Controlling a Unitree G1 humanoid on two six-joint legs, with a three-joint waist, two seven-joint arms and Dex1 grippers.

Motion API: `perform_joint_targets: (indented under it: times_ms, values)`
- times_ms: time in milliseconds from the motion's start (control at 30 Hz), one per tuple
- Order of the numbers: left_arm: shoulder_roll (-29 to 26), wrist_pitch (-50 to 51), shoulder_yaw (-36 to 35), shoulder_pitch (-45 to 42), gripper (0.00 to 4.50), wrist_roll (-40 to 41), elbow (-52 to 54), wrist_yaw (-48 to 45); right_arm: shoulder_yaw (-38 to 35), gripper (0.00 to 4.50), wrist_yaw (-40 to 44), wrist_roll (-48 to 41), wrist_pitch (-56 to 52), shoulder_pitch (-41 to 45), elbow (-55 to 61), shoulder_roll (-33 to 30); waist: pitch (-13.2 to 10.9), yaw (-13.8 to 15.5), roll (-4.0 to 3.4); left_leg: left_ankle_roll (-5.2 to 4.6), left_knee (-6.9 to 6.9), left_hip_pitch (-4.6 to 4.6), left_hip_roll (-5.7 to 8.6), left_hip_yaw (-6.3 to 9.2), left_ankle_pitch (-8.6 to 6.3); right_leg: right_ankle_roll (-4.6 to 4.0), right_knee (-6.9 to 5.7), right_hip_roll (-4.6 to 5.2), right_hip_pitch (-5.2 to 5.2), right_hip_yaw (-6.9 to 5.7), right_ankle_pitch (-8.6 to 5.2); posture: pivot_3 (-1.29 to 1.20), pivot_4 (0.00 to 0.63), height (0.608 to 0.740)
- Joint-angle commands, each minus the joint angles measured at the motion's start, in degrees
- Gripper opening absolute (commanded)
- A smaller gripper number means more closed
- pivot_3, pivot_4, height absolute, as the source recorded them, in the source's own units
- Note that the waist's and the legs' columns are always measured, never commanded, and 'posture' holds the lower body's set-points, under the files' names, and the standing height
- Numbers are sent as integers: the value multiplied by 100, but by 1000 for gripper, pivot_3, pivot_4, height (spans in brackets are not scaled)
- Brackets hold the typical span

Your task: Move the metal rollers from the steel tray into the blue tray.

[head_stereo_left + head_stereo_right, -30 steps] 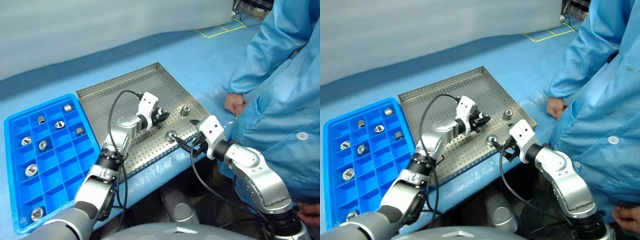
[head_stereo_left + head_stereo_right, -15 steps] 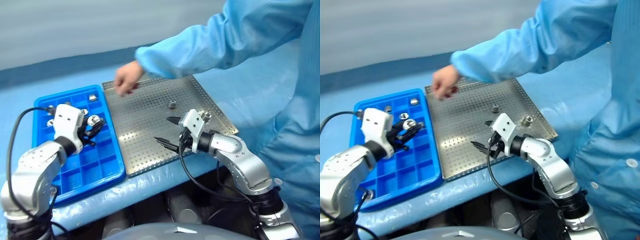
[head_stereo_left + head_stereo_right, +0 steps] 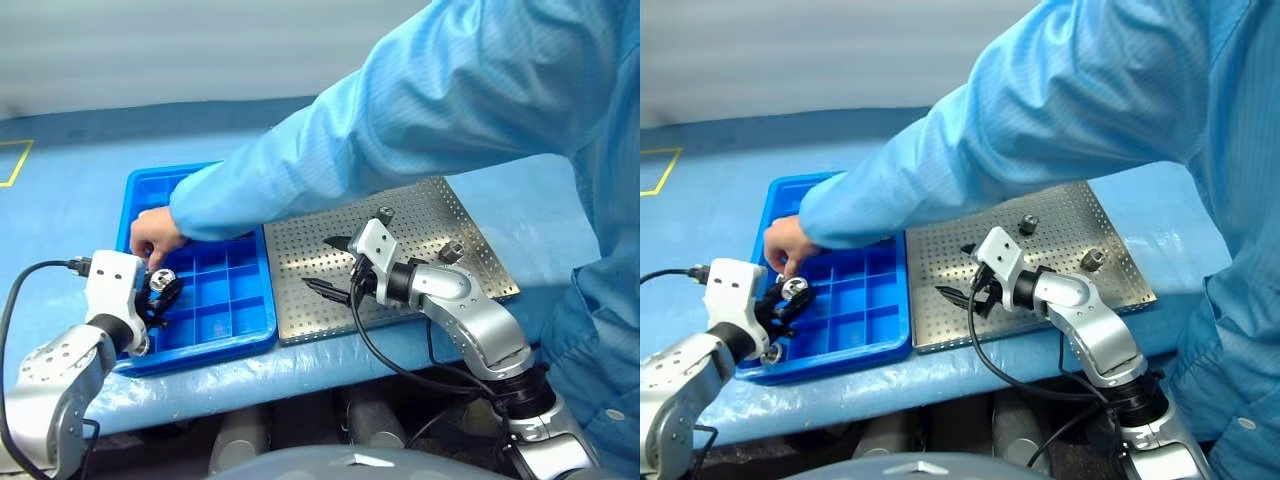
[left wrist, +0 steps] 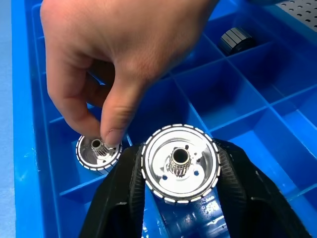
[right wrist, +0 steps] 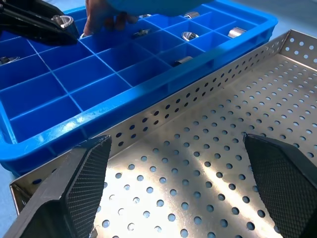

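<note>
A: Left gripper (image 4: 179, 198)?
B: Pinching a roller (image 4: 180, 163), hole facing the camera, over the blue tray (image 3: 215, 330) at lower left; a person's hand (image 4: 119, 64) just beside.
A: Right gripper (image 3: 330, 265)?
B: Spread wide, empty, over the steel tray (image 3: 470, 290); two rollers (image 3: 385, 214) lie to its upper right.

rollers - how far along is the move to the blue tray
Done: several metal rollers already sit in the blue tray, such as one under a person's hand. In hand: the left gripper holds a roller over the blue tray. Left: two rollers on the steel tray, with the right gripper open above it.
</note>
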State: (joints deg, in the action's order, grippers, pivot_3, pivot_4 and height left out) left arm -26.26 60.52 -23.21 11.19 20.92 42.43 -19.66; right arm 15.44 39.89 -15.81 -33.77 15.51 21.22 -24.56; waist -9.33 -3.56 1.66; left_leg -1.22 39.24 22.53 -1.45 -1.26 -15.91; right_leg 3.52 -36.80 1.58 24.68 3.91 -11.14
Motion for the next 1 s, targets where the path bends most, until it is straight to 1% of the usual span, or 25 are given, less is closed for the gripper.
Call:
perform_joint_targets:
  times_ms: [33,100,267,400,500,567,633,733,800,833,1000]
  values:
    - [50,-147,169,-142,3358,-104,-167,182,-28,4500,-14,37,77,50,146,-33,0,-2,0,0,0,0,0,0,0,0,0,-1,0,0,0,-51,150,740]
    - [124,-126,248,-271,3996,-43,-238,235,-41,4500,-31,47,65,33,190,-47,0,-3,0,0,0,0,4,1,0,-2,0,-5,0,-1,1,-51,150,740]
    - [153,-351,259,-338,3996,63,-261,142,-86,4500,-60,60,62,-7,245,-67,1,-33,0,1,-1,1,6,0,0,-3,0,-6,2,-2,3,-79,150,740]
    - [348,-787,91,-509,3996,632,-188,-247,-195,4500,-140,59,29,-66,337,-112,1,-36,1,1,-1,1,-1,0,0,-4,0,-6,2,-2,3,-98,150,740]
    - [315,-967,282,-585,3996,791,-207,-437,-298,4500,-240,92,-12,-89,364,-174,1,-44,0,1,2,2,2,-1,0,-4,0,-5,0,-2,3,-116,150,740]
    - [315,-1063,526,-718,3996,936,-224,-596,-386,4500,-438,267,-114,-83,331,-285,1,-52,0,1,3,1,6,-2,0,-4,0,-6,-1,-1,3,-116,150,740]
    - [277,-1216,957,-932,3996,946,-300,-792,-471,4500,-679,447,-401,-27,224,-409,1,-47,1,1,5,2,12,-3,0,-3,1,-5,-1,-1,3,-137,150,740]
    - [97,-1507,1658,-1181,3996,698,-428,-1029,-580,4500,-913,559,-884,28,154,-530,2,-71,1,1,10,3,18,-10,0,-3,0,-5,-4,-1,3,-137,150,740]
    - [61,-1674,1987,-1336,3996,617,-508,-1104,-599,4500,-891,594,-1137,-19,214,-710,3,-108,-3,1,8,2,18,-11,0,-3,0,-6,-4,1,3,-137,150,740]
    - [72,-1725,2091,-1411,3996,597,-553,-1105,-589,4500,-848,613,-1210,-49,246,-821,4,-133,-4,0,6,2,18,-10,0,-3,0,-7,-2,4,4,-181,150,740]
    - [69,-1921,2338,-1494,3996,543,-750,-1100,-627,4500,-784,612,-1528,-216,452,-1167,3,-276,-4,-2,2,3,17,-8,-1,-3,1,-10,-1,4,3,-202,150,740]
